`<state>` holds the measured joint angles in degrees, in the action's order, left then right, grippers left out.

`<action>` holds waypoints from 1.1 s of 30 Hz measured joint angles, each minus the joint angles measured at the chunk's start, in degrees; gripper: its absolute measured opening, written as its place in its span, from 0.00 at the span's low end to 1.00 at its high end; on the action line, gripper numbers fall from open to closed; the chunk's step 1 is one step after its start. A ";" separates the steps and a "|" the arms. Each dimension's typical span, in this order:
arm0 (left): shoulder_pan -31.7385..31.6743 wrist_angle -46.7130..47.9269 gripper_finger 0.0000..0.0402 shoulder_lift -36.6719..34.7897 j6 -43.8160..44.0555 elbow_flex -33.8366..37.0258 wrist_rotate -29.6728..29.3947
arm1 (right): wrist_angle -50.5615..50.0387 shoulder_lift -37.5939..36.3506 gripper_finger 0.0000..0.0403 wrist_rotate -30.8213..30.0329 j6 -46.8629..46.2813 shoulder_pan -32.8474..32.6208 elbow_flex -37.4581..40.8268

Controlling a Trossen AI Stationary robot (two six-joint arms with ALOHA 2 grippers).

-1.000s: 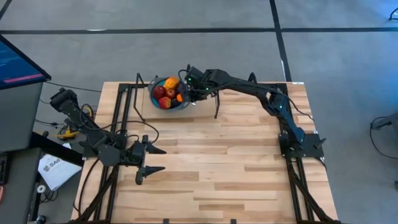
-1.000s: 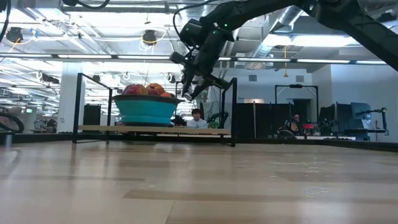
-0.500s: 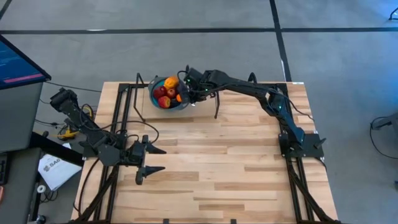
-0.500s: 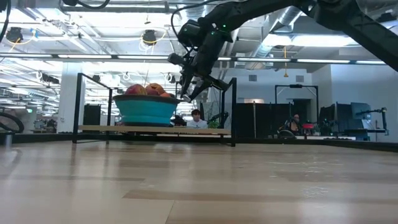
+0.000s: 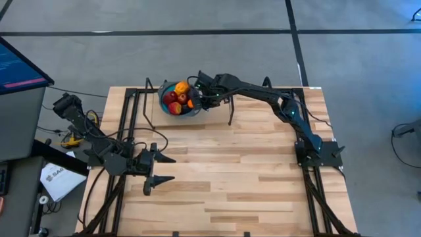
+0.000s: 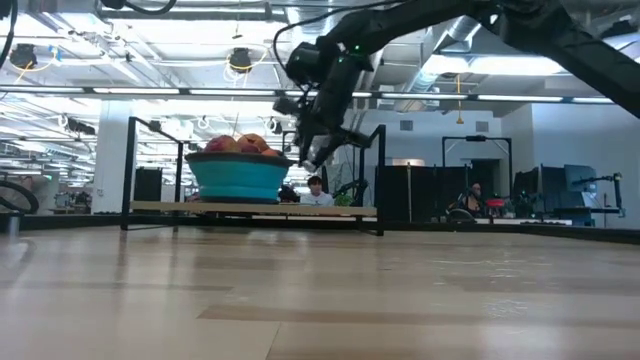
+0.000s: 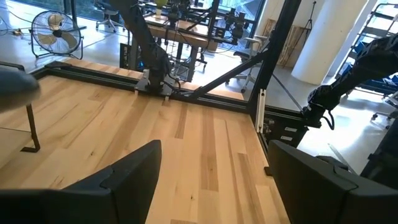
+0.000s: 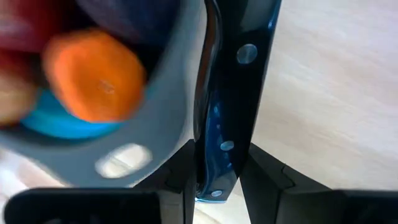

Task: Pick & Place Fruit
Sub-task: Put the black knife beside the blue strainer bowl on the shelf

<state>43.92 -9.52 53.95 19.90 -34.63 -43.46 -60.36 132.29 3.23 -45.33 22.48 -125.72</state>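
Between right end effector [image 8: 217, 180] fingers, knife [image 8: 233, 93] (wrist-only)

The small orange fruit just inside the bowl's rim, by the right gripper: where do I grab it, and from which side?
Probably from straight above, closing across its rounded middle. The orange fruit lies inside the bowl rim, so the wall blocks a sideways approach. The right gripper holds the knife; put that down first.

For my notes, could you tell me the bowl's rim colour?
Grey; the bowl rim shows best in the right wrist view.
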 joint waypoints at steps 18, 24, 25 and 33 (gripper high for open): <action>0.00 -0.42 0.72 0.00 0.02 0.00 0.02 | -2.90 1.09 0.23 2.73 -1.87 0.55 0.65; 0.00 -0.57 0.72 0.00 0.02 0.00 0.02 | -3.89 1.14 0.23 2.95 -2.36 0.56 1.24; 0.00 -0.68 0.72 0.00 0.02 0.00 0.02 | -3.95 1.17 0.23 2.95 -2.58 0.52 1.24; 0.00 -1.01 0.72 0.00 0.04 0.00 0.07 | -5.30 5.36 0.23 6.36 -4.16 -0.13 1.27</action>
<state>43.92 -10.53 53.95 19.94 -34.63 -43.40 -65.67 137.65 9.59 -49.49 22.35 -124.45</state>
